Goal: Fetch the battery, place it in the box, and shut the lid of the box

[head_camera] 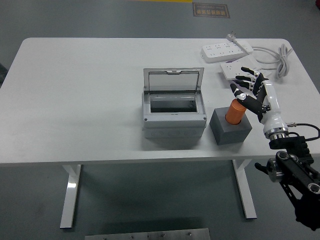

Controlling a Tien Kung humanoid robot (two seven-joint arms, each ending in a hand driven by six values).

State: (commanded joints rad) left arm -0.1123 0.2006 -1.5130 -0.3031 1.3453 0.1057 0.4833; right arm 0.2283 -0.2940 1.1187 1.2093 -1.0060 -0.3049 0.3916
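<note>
One white worktop carries one grey box near its middle, its clear lid standing open at the back, and two white power strips with a coiled cable at the far right. Just right of the box sits one dark grey block with one orange battery upright in it. One right hand hovers just beside the battery's top, fingers spread apart and holding nothing.

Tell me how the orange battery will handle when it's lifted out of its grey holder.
The orange battery looks rigid and smooth, so it may slip in the fingers. As a cylinder it would likely roll if laid down. It stands upright in the grey holder, so a straight upward pull by the right hand probably suits.
</note>
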